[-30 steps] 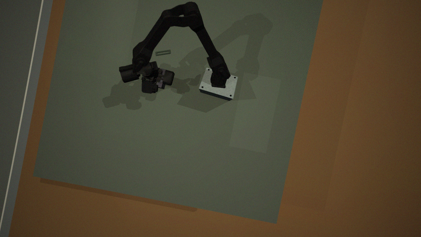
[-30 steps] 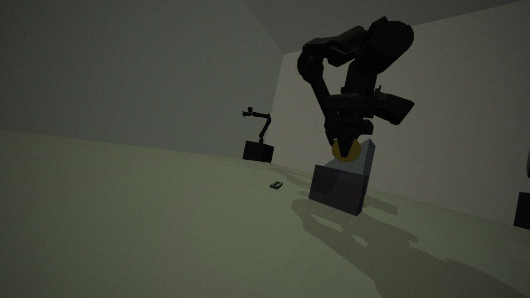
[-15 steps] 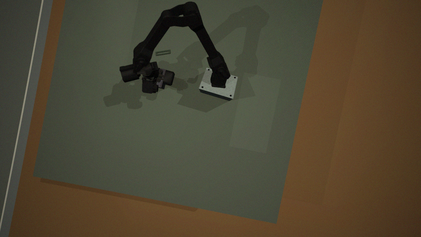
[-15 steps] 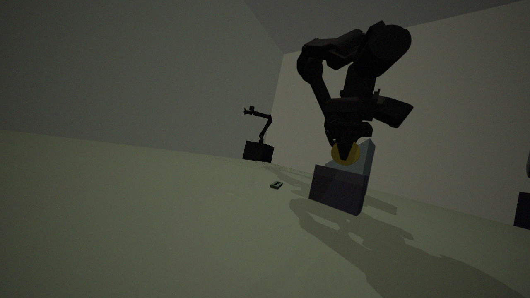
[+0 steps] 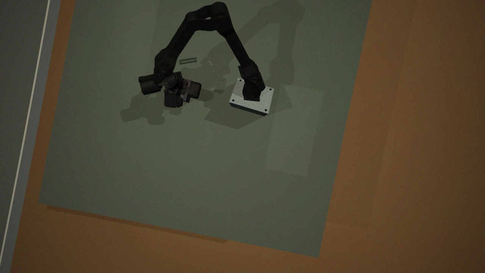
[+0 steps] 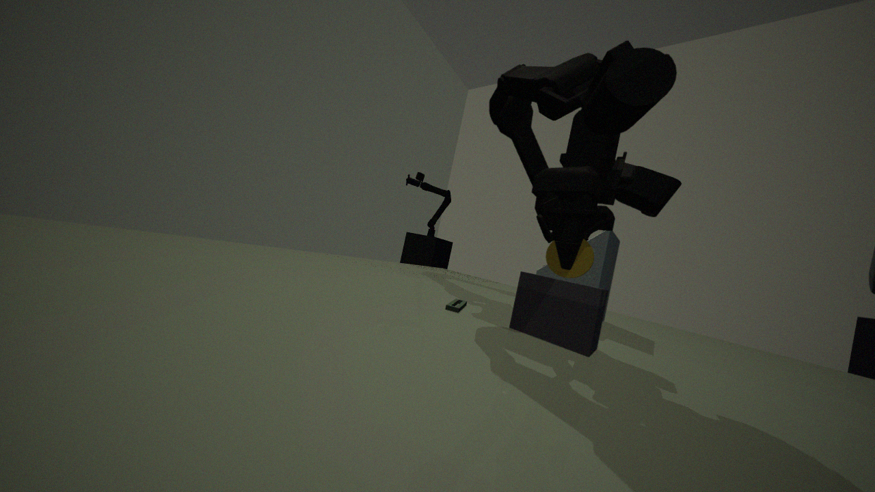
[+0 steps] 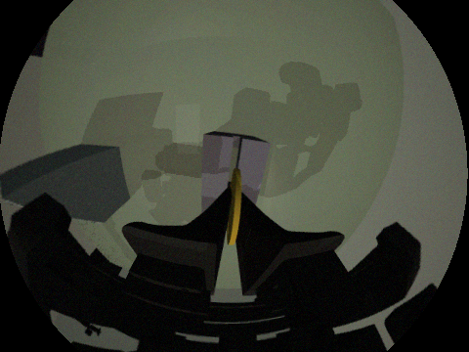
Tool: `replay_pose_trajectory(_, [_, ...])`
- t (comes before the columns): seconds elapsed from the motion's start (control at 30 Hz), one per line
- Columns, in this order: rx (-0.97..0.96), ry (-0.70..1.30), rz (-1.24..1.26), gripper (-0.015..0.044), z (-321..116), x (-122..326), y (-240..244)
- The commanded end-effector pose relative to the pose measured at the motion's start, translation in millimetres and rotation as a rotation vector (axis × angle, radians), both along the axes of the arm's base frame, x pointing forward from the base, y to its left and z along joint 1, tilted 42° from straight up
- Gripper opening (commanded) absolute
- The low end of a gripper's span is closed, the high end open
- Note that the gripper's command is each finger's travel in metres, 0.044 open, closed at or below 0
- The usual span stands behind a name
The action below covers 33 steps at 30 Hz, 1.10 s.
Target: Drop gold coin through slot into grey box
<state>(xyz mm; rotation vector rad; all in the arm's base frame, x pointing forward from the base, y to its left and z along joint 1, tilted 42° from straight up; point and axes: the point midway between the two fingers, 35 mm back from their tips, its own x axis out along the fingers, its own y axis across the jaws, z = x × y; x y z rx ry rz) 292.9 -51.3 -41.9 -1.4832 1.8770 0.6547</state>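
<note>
My gripper (image 6: 567, 267) (image 7: 233, 192) is shut on the gold coin (image 6: 587, 257) (image 7: 235, 215), which stands upright on edge between the fingertips. The closed grey box (image 5: 186, 98) (image 6: 554, 318) (image 7: 253, 161) is under the fingers, mostly hidden by the gripper in the top view. In the exterior view the coin's lower edge shows just above the box's top. In the wrist view the slot runs nearly in line with the coin, whose far edge overlaps it; the gap is hard to judge. The dark-green holder (image 5: 180, 61) (image 6: 453, 309) is empty, away from the gripper.
The arm's pale base block (image 5: 236, 96) (image 7: 95, 178) stands near the box, to its right in the top view. Another arm on a dark block (image 6: 426, 250) stands far back in the exterior view. Arm shadows fall around the box.
</note>
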Motion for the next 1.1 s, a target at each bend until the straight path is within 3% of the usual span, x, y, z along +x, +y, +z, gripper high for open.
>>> replay_pose_trajectory(0.0, [-0.005,0.004,0.004,0.0000,-2,0,-2])
replay_pose_trajectory(0.07, [-0.005,0.004,0.004,0.0000,-2,0,-3])
replay_pose_trajectory(0.27, [0.000,0.000,0.000,0.0157,-1,0,-1])
replay_pose_trajectory(0.57, [0.000,0.000,0.000,0.0161,-1,0,-1])
replay_pose_trajectory(0.9, [-0.002,0.005,0.003,0.0423,28,5,25])
replay_pose_trajectory(1.07, [-0.006,0.010,0.005,0.0440,45,6,39])
